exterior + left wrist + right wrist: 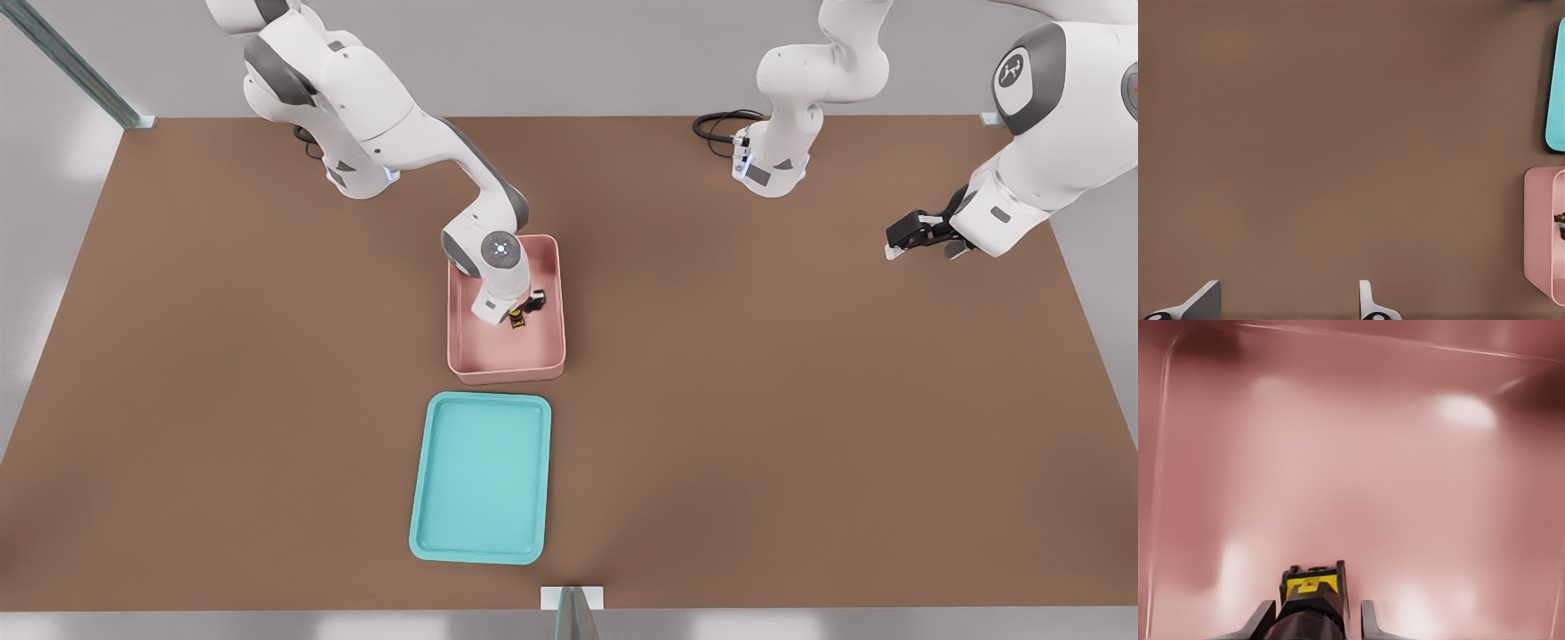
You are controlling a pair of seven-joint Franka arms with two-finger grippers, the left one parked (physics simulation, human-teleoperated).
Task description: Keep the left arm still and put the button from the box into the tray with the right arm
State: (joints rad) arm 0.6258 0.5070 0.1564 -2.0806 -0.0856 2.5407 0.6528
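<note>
A: What's the layout, starting with the biggest piece?

B: A broad brown tabletop [756, 427] carries everything. The right arm [400, 124], a white jointed robot arm with grey bands and a round wrist disc of glowing dots, reaches from the far edge down into the bin. Nearer the camera lies the tray [481, 477], a shallow teal rectangle with rounded corners and a low rim, with nothing in it.

A: And the bin itself?

B: The box [507, 356] is a pink rectangular plastic bin with raised walls, just beyond the tray's far end, the two close but apart. That spacing looks deliberate: I'd judge the carry over the pink wall will be short.

A: Where's the claw?

B: The black two-finger gripper [1313, 623] is low inside the box, pointing down at its floor. In the right wrist view its fingers [1260, 621] sit on either side of the button [1311, 587], a tiny push button with black cap on a black-and-yellow base, spread only a little wider than it.

A: Gripped, then?

B: I can't tell whether the pads press it yet. The button is in the box, between the fingers, toward the front view's right.
</note>
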